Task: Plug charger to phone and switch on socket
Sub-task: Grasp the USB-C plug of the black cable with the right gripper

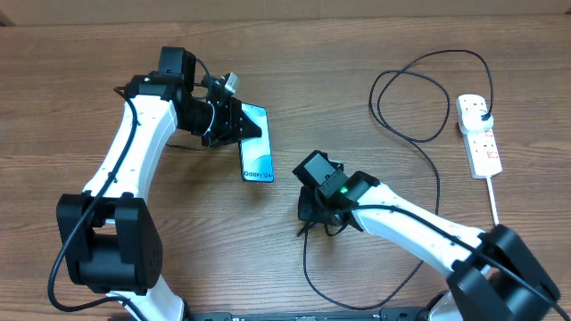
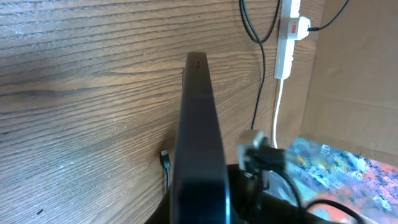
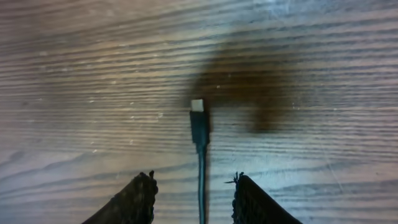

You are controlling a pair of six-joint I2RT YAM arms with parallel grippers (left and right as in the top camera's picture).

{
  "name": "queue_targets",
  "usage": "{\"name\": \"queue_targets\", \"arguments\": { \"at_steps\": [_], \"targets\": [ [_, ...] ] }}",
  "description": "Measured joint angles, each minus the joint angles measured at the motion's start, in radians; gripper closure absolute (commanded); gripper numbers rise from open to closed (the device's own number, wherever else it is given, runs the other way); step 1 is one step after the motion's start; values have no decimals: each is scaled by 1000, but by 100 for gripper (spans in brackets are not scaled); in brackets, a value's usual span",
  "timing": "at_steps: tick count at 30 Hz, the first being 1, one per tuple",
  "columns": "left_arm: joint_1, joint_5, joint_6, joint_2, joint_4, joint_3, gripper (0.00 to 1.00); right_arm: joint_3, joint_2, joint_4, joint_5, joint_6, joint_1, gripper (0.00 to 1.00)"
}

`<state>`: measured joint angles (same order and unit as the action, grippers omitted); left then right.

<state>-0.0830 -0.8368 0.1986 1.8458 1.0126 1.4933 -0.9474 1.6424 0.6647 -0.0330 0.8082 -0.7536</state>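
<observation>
While the left tool [image 1: 234,127] clamps the phone [image 1: 257,159], the right tool [image 3: 193,180] stands half open astride the charger [image 3: 199,127], holding nothing; the charger's connector lies on the table [image 3: 74,74], right of the phone. Close squarely behind that connector.

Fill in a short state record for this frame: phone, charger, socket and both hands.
phone: screen up and lit, gripped at one end by the left hand
left hand: shut on phone
charger: connector tip lying on the table, not in the phone
right hand: open, fingers either side of the cable, not touching it
socket: far right, white plug seated in it; switch state unreadable
</observation>
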Motion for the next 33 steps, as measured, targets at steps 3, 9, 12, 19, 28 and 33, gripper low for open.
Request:
{"name": "queue_targets", "arguments": {
  "at_steps": [3, 9, 12, 19, 28, 33],
  "targets": [
    [4, -2, 0, 0, 1, 0, 96, 0, 38, -8, -1, 2, 0, 63],
    [6, -2, 0, 0, 0, 0, 96, 0, 60, -18, -5, 3, 0, 72],
    [6, -2, 0, 0, -4, 0, 96, 0, 60, -19, -5, 3, 0, 78],
    [6, -2, 0, 0, -16, 0, 96, 0, 81, -27, -8, 3, 0, 81],
    [6, -2, 0, 0, -18, 0, 96, -37, 136, -32, -30, 4, 0, 96],
    [6, -2, 0, 0, -18, 0, 96, -39, 137, -32, -40, 19, 0, 96]
  ]
}}
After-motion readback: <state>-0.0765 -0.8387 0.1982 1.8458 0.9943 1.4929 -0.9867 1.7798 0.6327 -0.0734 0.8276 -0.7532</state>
